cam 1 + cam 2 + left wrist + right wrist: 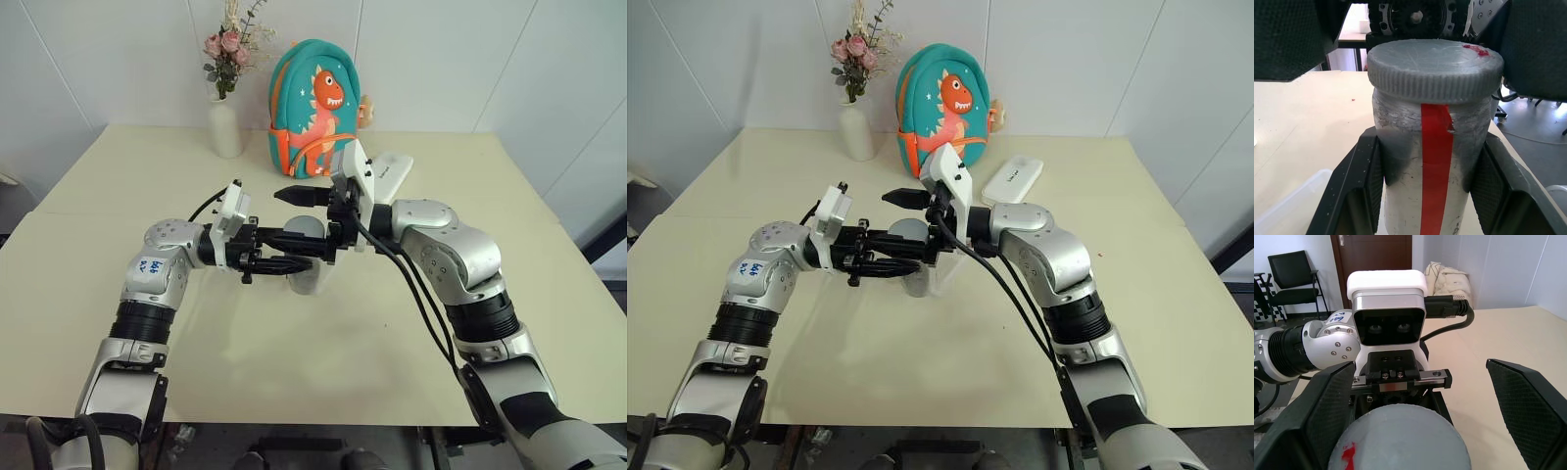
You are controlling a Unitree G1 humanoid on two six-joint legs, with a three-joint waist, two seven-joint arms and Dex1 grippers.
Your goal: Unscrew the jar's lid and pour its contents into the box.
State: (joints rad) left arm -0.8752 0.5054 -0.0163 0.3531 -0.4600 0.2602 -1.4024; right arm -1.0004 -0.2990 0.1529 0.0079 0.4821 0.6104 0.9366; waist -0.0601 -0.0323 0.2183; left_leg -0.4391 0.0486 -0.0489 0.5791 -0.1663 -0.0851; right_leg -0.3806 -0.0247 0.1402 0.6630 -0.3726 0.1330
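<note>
held above the table [411, 323], near its middle: jar [1431, 161] upright, long axis vertical, clamped at the body by left gripper [1425, 191]. lid [1435, 68] still screwed on, sat between the spread fingers of right gripper [1415, 416], released, not yet touching. likely next: closing on the lid. box corner [1288, 205] lay below.
</note>
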